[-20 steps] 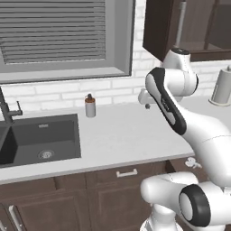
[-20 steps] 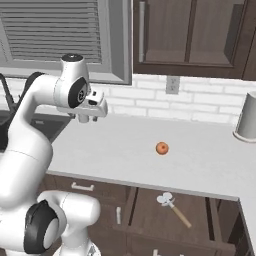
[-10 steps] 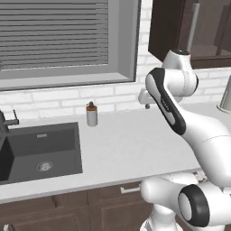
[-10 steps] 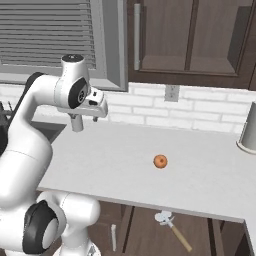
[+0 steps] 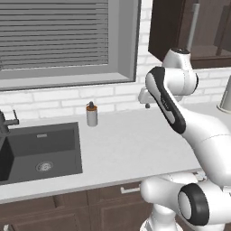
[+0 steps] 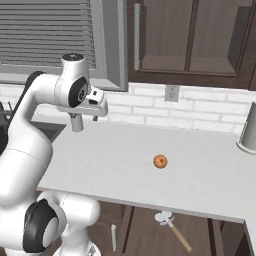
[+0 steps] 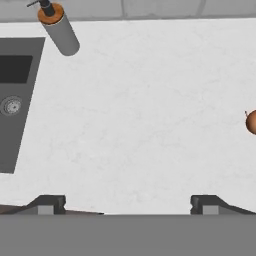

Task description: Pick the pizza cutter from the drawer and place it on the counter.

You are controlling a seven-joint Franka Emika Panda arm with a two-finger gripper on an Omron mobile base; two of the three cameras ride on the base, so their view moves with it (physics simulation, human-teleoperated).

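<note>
The whole scene has slid down both base views since a second ago, so the base has driven closer to the counter [image 5: 135,149]. The soap bottle [image 5: 92,114] and sink [image 5: 40,151] now sit lower in the left base view, and the orange fruit [image 6: 160,161] and pizza cutter [image 6: 170,227] sit lower in the right base view.

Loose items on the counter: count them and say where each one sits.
3. A soap bottle stands behind the sink's right corner, an orange fruit lies mid-counter, a grey canister stands at the far right. The arm may hide others.
</note>
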